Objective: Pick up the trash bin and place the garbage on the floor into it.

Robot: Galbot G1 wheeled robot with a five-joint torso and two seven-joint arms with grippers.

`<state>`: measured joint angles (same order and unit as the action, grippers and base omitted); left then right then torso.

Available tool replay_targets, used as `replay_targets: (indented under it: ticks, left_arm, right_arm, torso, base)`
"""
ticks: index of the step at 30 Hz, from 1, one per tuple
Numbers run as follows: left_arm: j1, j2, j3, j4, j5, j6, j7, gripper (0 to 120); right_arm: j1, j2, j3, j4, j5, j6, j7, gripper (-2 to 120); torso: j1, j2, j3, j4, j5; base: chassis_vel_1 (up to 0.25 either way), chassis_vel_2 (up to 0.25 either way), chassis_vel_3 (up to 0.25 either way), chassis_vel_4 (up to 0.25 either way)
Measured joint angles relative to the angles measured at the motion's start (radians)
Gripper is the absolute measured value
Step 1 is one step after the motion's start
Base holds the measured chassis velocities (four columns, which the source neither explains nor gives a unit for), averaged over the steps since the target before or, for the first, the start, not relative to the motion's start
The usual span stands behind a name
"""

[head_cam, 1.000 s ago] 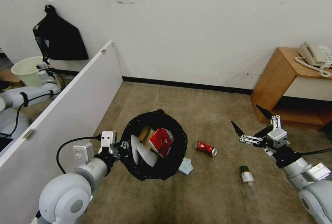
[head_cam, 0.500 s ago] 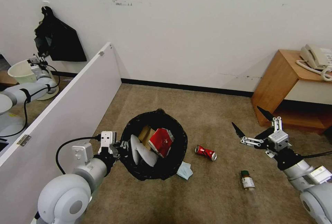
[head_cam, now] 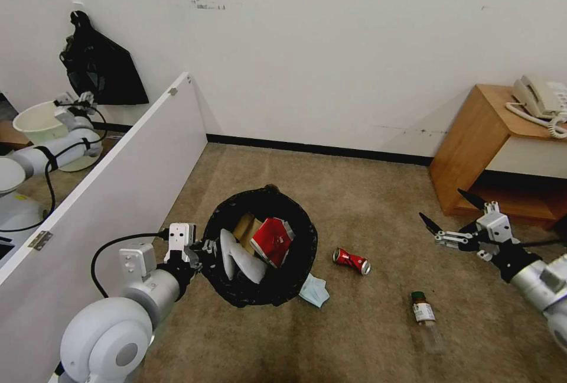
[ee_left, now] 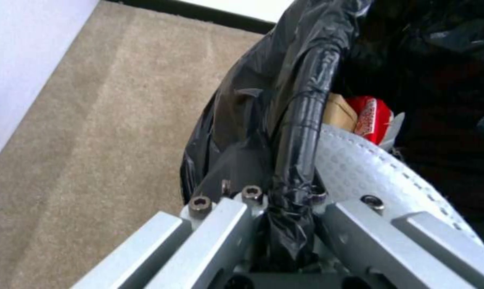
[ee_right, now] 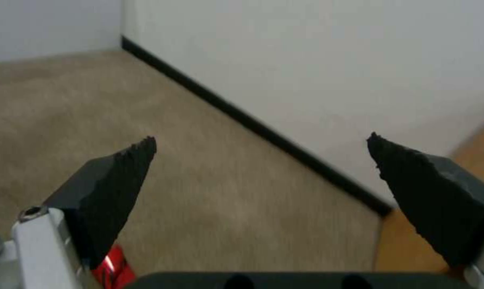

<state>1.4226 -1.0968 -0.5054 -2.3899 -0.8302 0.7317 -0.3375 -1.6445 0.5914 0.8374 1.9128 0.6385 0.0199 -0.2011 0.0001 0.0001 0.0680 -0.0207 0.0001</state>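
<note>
My left tool [head_cam: 204, 251] is nearest to me, low on my left, clamped tight on the rim of the trash bin [head_cam: 295, 265]; in the left wrist view the crinkly black liner is bunched between its jaws. The bin hangs from that one grip, tipped with its mouth toward me, above the floor [head_cam: 354, 336]. I judge it light, but the liner is slick and soft, so the hold should pinch the stiff rim under the plastic, not the bag alone.

Inside the bin lie a white slipper [head_cam: 236, 260], a red carton [head_cam: 273, 241] and a brown piece of cardboard [head_cam: 244, 226] behind them. It looks roughly half full.

Just past the bin's lower edge a light-blue face mask [head_cam: 313, 290] lies flat on the carpet, partly under the bin as I see it. It is limp and thin; I would pinch it at a fold or a raised edge. Farther to my right lies a crushed red can [head_cam: 351, 260], light and dented, best gripped across its narrowed middle. Nearer me on the right is a small clear bottle [head_cam: 424, 313] on its side, smooth and likely to roll; I would take it across the body.

My right tool [head_cam: 452, 218] hovers wide open and empty, well apart from the litter, near the wooden cabinet [head_cam: 472, 135].
</note>
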Motion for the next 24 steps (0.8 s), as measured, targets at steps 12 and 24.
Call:
replay_targets:
  ticks: [12,24]
  left_arm:
    - [0.003,-0.006,-0.014,0.006,0.004,-0.012,0.000,0]
    - [-0.016,-0.014,-0.008,0.042,0.001,-0.023,0.010,0]
  right_arm:
    - [0.379,-0.198,-0.478,-0.147,0.464,-0.319,0.165,100]
    - [0.393,-0.276,-0.541,-0.147,0.738,-0.600,0.293,100]
  torso:
    - [0.000,0.000,0.000,0.0002,0.0003]
    - [0.000,0.000,0.000,-0.0003,-0.0002]
  base:
    - [0.000,0.000,0.000,0.000]
    - [0.000,0.000,0.000,0.000]
